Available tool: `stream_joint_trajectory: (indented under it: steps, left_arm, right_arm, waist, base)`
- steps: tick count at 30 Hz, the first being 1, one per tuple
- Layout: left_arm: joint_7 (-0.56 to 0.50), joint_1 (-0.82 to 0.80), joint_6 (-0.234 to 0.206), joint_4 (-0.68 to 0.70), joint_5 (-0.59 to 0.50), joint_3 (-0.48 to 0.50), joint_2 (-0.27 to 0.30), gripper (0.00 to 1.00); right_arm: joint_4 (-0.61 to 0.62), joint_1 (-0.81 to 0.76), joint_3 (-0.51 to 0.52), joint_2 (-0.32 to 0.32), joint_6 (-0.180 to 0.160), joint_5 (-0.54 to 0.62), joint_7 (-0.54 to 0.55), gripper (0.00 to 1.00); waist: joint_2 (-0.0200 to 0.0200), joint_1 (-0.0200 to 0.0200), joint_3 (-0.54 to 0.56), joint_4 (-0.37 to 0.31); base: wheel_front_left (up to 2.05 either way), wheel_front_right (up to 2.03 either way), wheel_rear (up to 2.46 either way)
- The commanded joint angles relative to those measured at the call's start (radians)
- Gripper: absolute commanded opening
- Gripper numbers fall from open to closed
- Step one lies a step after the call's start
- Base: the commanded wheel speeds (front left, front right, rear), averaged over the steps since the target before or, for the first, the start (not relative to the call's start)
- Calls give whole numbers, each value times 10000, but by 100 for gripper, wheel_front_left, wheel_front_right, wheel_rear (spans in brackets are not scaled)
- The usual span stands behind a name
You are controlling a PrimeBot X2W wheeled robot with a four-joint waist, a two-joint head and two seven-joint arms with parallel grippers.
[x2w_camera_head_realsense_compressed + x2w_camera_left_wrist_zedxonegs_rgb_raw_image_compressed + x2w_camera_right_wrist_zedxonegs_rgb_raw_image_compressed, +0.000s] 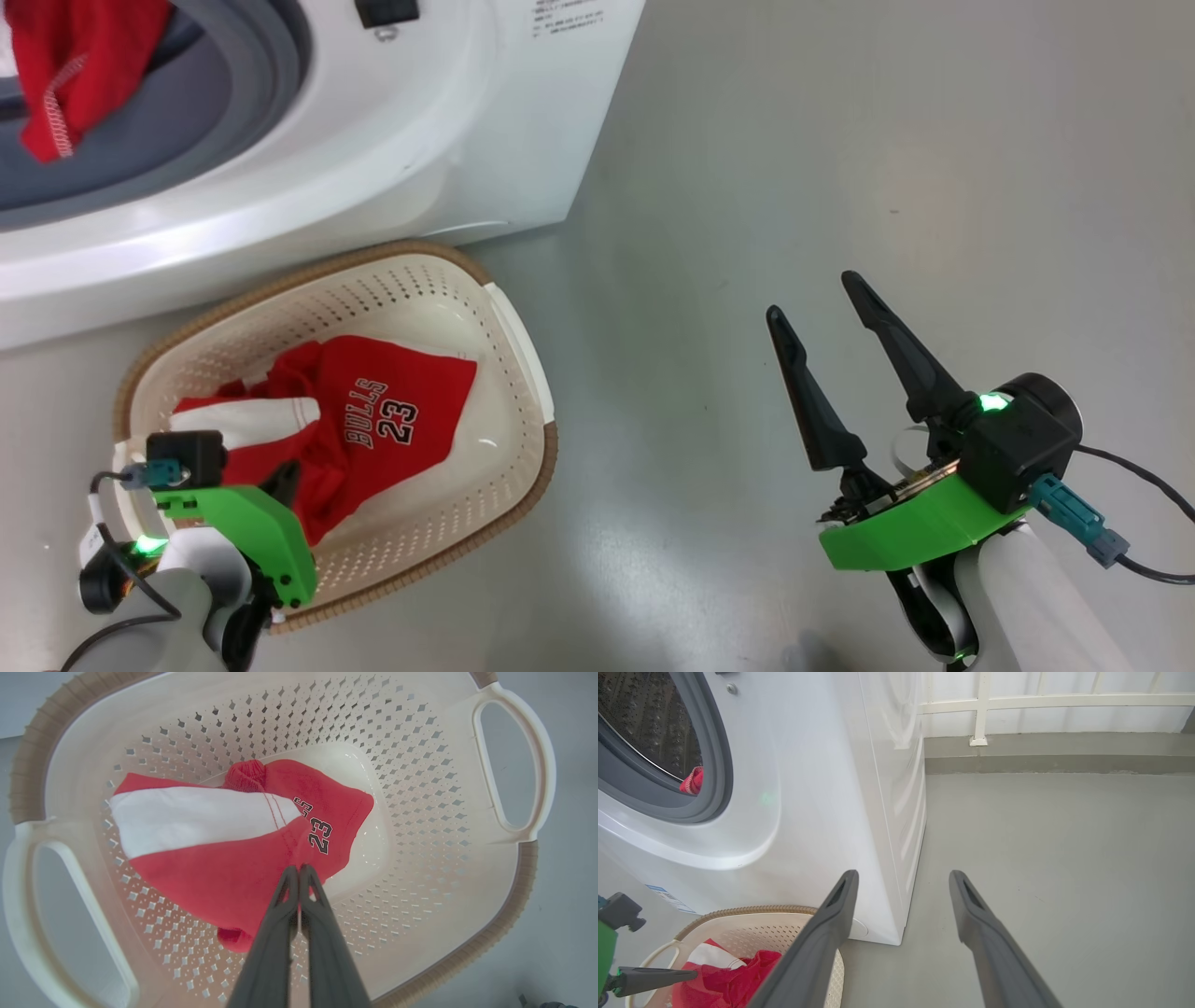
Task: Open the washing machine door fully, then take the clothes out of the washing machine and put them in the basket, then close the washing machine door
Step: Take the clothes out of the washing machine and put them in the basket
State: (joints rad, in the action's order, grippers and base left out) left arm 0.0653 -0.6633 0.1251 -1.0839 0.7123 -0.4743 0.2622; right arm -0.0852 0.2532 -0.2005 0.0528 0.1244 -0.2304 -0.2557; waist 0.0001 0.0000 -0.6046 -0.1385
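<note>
Pale forearms; green brackets; black housings; dark pincer fingers; seemingly teal plugs.

"BULLS" and "23" in black, white-edged lettering on the red clothes lying in the basket, lower left of the head view, "23" again mid-frame in the left wrist view, small print atop the washing machine, too small to read
</note>
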Motion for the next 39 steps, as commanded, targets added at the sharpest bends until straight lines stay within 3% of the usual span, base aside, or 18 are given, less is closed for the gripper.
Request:
stream_joint_trajectory:
  steps: [1,11,18,25,39]
  left_arm:
    - [150,-42,53,23,119,155,335,100]
    - [1561,168,54,950,1175,-468,490,100]
    - [1948,548,55,1912,1472,-496,804,100]
    - [1962,1620,51,3939,451,1436,972,100]
    - [1964,3917,48,6861,-1680,4375,101,100]
  right_arm:
    - [177,-2,-135,-26,63,-23,-61,100]
    - [-172,-147,37,-26,63,87,-61,100]
    - [-341,-286,89,-26,63,327,-61,100]
    - [-323,-531,293,-26,63,466,-61,100]
    - [-49,-1140,717,-26,63,477,-61,100]
  waist:
    - [-1,0,87,44]
    - [-1,0,999,366]
    - [-1,0,1743,553]
    - [-1,0,2614,603]
    - [-1,0,4173,541]
  base:
    - [0,0,0]
    - [0,0,0]
    - [0,0,0]
    - [0,0,0]
    - [0,0,0]
